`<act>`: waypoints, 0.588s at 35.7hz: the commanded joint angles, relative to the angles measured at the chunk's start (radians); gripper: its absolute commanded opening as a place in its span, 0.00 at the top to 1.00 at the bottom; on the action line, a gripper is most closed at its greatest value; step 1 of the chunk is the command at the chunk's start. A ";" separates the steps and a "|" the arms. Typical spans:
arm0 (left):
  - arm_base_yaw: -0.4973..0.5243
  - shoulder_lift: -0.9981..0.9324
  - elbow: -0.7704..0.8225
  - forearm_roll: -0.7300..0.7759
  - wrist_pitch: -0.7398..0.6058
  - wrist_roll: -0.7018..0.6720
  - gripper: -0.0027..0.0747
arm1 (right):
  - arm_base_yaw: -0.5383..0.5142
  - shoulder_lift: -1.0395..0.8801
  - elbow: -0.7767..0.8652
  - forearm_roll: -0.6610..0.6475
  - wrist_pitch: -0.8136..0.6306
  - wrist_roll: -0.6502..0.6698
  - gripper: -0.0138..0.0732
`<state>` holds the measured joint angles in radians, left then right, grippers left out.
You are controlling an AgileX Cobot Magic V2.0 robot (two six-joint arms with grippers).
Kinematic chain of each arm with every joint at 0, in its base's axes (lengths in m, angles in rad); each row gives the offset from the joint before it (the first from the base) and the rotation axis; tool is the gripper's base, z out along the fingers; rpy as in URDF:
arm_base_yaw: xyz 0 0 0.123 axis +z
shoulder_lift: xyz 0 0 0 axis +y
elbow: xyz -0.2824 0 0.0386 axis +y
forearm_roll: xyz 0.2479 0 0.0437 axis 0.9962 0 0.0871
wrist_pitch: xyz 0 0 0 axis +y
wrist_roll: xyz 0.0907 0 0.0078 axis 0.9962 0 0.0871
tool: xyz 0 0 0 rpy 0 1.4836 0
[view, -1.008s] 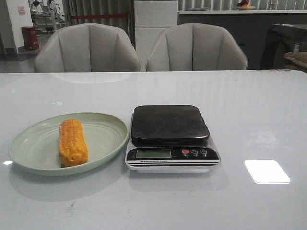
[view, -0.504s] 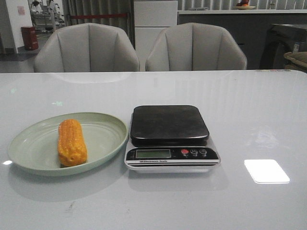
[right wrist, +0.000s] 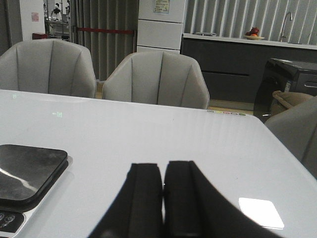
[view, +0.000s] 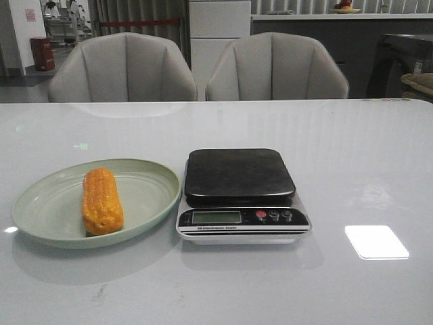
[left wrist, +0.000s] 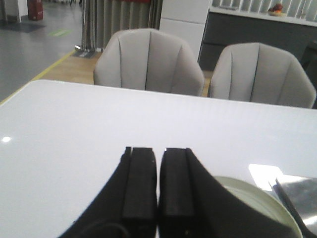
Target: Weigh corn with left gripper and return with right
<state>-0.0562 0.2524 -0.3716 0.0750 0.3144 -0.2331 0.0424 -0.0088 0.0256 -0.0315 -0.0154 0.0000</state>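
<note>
The orange-yellow corn (view: 102, 201) lies on a pale green plate (view: 47, 210) at the left of the white table in the front view. A kitchen scale (view: 240, 176) with a bare dark platform stands right of the plate. Neither gripper shows in the front view. In the left wrist view my left gripper (left wrist: 158, 151) is partly open and empty above the table; the plate's rim (left wrist: 257, 196) and a corner of the scale (left wrist: 297, 191) show beside it; the corn is hidden there. In the right wrist view my right gripper (right wrist: 163, 166) is partly open and empty, with the scale (right wrist: 27, 166) off to one side.
Two grey chairs (view: 125, 68) (view: 276, 66) stand behind the table's far edge. A bright light patch (view: 375, 242) lies on the table right of the scale. A counter and cabinets fill the background.
</note>
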 commanded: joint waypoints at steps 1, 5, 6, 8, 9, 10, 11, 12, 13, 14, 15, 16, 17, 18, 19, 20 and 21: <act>0.002 0.042 -0.038 0.003 -0.065 -0.012 0.82 | -0.003 -0.020 0.010 -0.010 -0.083 -0.005 0.63; 0.002 0.075 -0.029 -0.004 -0.071 -0.018 0.82 | -0.003 -0.020 0.010 -0.010 -0.083 -0.005 0.63; 0.002 0.083 -0.029 -0.004 -0.069 -0.018 0.82 | -0.003 -0.020 0.010 -0.010 -0.083 -0.005 0.63; 0.002 0.097 -0.036 -0.004 -0.052 -0.018 0.82 | -0.003 -0.020 0.010 -0.010 -0.083 -0.005 0.63; 0.002 0.110 -0.042 -0.004 -0.036 -0.018 0.81 | -0.003 -0.020 0.010 -0.010 -0.083 -0.005 0.63; 0.002 0.124 -0.052 -0.004 -0.015 -0.018 0.79 | -0.003 -0.020 0.010 -0.010 -0.083 -0.005 0.63; 0.002 0.134 -0.061 -0.004 0.000 -0.018 0.76 | -0.003 -0.020 0.010 -0.010 -0.083 -0.005 0.63; 0.002 0.148 -0.073 -0.004 0.021 -0.013 0.71 | -0.003 -0.020 0.010 -0.010 -0.083 -0.005 0.63; 0.002 0.163 -0.086 -0.004 0.039 0.001 0.65 | -0.003 -0.020 0.010 -0.010 -0.083 -0.005 0.63; 0.002 0.176 -0.096 -0.004 0.051 0.017 0.58 | -0.003 -0.020 0.010 -0.010 -0.083 -0.005 0.63; 0.002 0.192 -0.111 -0.004 0.062 0.027 0.52 | -0.003 -0.020 0.010 -0.010 -0.083 -0.005 0.63; 0.002 0.208 -0.125 -0.004 0.073 0.029 0.46 | -0.003 -0.020 0.010 -0.010 -0.083 -0.005 0.63; 0.000 0.222 -0.137 -0.005 0.081 0.029 0.42 | -0.003 -0.020 0.010 -0.010 -0.083 -0.005 0.63; 0.000 0.240 -0.151 -0.012 0.092 0.029 0.37 | -0.003 -0.020 0.010 -0.010 -0.083 -0.005 0.63; 0.000 0.258 -0.164 -0.019 0.104 0.029 0.35 | -0.003 -0.020 0.010 -0.010 -0.083 -0.005 0.63; -0.005 0.279 -0.180 -0.021 0.122 0.035 0.33 | -0.003 -0.020 0.010 -0.010 -0.083 -0.005 0.63; -0.013 0.296 -0.192 -0.024 0.135 0.039 0.33 | -0.003 -0.020 0.010 -0.010 -0.083 -0.005 0.63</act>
<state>-0.0562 0.5015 -0.5020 0.0659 0.4795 -0.2042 0.0424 -0.0088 0.0256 -0.0315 -0.0154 0.0000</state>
